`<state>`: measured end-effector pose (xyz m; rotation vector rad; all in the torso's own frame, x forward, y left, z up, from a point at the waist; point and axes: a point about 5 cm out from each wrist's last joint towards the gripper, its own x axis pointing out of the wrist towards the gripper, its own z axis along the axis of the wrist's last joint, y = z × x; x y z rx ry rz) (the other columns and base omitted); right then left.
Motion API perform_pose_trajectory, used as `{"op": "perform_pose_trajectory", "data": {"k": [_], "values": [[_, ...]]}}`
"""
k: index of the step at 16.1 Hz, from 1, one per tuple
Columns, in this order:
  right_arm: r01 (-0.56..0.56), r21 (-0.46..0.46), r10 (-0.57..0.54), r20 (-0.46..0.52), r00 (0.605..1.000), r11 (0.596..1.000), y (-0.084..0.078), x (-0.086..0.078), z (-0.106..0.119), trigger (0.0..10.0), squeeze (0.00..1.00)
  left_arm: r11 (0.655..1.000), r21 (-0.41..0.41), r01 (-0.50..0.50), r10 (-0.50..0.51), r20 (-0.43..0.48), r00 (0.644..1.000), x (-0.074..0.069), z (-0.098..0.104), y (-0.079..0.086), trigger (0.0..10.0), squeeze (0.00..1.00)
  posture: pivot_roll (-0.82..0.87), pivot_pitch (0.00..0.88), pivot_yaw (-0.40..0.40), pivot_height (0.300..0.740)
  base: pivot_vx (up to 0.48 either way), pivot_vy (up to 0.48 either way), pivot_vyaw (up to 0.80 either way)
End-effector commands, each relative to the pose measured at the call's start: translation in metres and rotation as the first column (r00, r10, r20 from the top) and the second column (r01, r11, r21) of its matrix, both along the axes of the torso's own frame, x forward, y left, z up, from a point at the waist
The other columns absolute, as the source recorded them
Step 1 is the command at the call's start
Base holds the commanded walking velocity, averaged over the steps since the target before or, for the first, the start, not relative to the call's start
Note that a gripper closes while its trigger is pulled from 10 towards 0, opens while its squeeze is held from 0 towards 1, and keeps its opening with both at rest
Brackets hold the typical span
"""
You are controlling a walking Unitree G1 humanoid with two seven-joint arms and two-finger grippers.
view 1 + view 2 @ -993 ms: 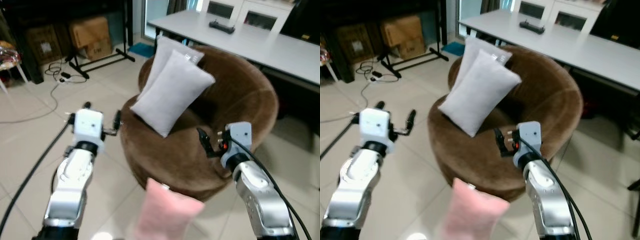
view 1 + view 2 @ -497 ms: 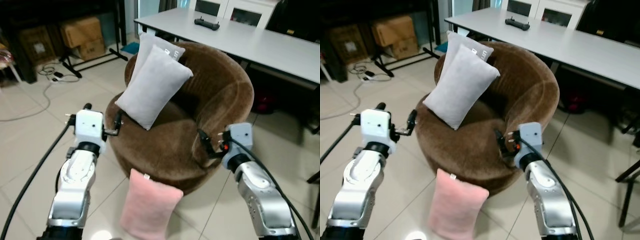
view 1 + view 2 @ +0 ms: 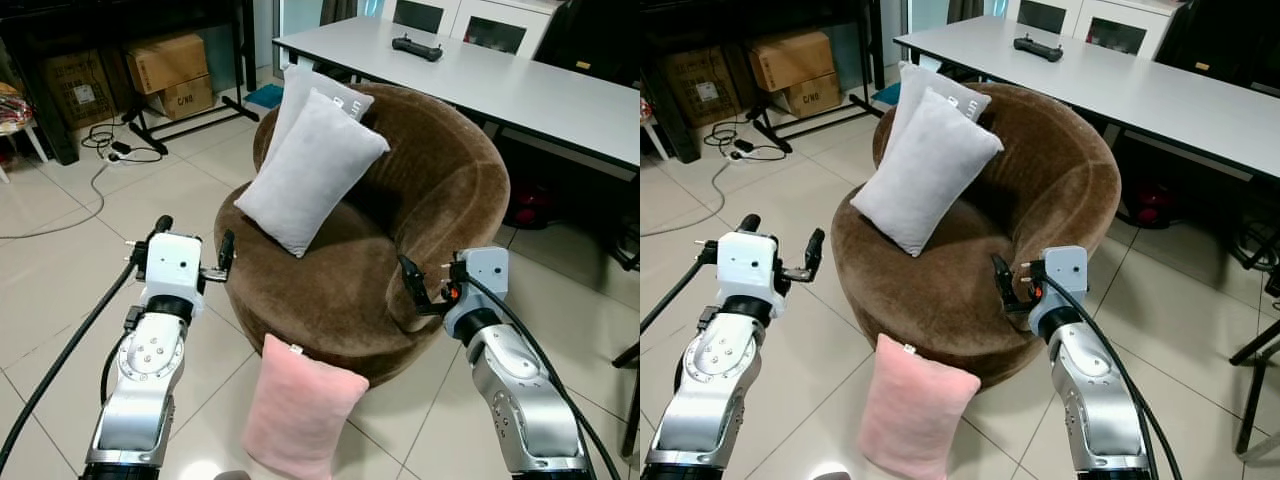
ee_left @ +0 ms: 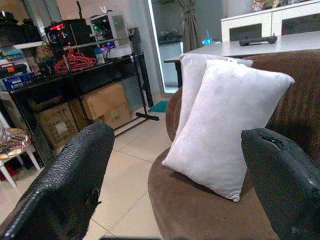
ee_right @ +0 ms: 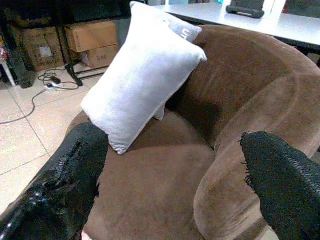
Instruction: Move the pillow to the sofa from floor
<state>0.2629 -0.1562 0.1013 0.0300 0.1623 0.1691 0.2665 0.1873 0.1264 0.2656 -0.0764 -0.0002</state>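
Pink pillow (image 3: 300, 420) stands upright on the floor against the brown sofa (image 3: 440, 215).
Two grey pillows (image 3: 310, 170) lean inside; left gripper (image 3: 190, 255) and right gripper (image 3: 425, 290) hover spread, empty.

My left gripper (image 3: 190, 260) hangs with fingers spread over bare tile (image 3: 60, 290), nothing near it but the brown sofa (image 3: 450, 200) rim just to its right. My right gripper (image 3: 425, 290), fingers apart too, sits close against the sofa's front edge. Between my arms the pink pillow (image 3: 300, 415) leans on the sofa's base, with free floor on both its sides. Two grey cushions (image 3: 310, 170) fill the seat's left back; the right half of the seat lies bare.
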Motion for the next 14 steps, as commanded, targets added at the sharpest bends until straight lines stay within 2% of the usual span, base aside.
{"op": "perform_pose_trajectory", "data": {"k": [1, 9, 11, 14], "values": [[0.005, 0.002, -0.005, -0.004, 1.0, 1.0, -0.001, 0.0, -0.002, 10.0, 0.0, 1.0, -0.003, -0.004, 0.004, 0.027, 1.0, -0.001, 0.005, 0.0, 10.0, 0.57, 0.06, 0.0, -0.05, 0.666, 0.0, 0.0, 0.0], [-0.009, 0.009, 0.009, -0.025, 1.0, 1.0, 0.002, -0.002, -0.009, 10.0, 0.0, 1.0, -0.008, -0.002, 0.003, 0.037, 0.999, -0.007, 0.005, 0.002, 10.0, 0.58, 0.07, 0.0, -0.05, 0.581, 0.0, 0.0, 0.0], [-0.02, 0.009, 0.02, -0.029, 0.999, 1.0, 0.004, -0.003, -0.01, 10.0, 0.0, 1.0, -0.007, 0.002, -0.002, 0.045, 0.999, -0.008, 0.006, 0.002, 10.0, 0.58, 0.07, 0.0, -0.048, 0.566, 0.0, 0.0, 0.0], [-0.031, 0.0, 0.031, -0.036, 0.999, 1.0, 0.005, -0.003, -0.012, 10.0, 0.0, 1.0, -0.014, 0.017, -0.016, 0.052, 0.999, -0.009, 0.007, 0.001, 10.0, 0.58, 0.07, 0.0, -0.049, 0.566, 0.0, 0.0, 0.0]]}}
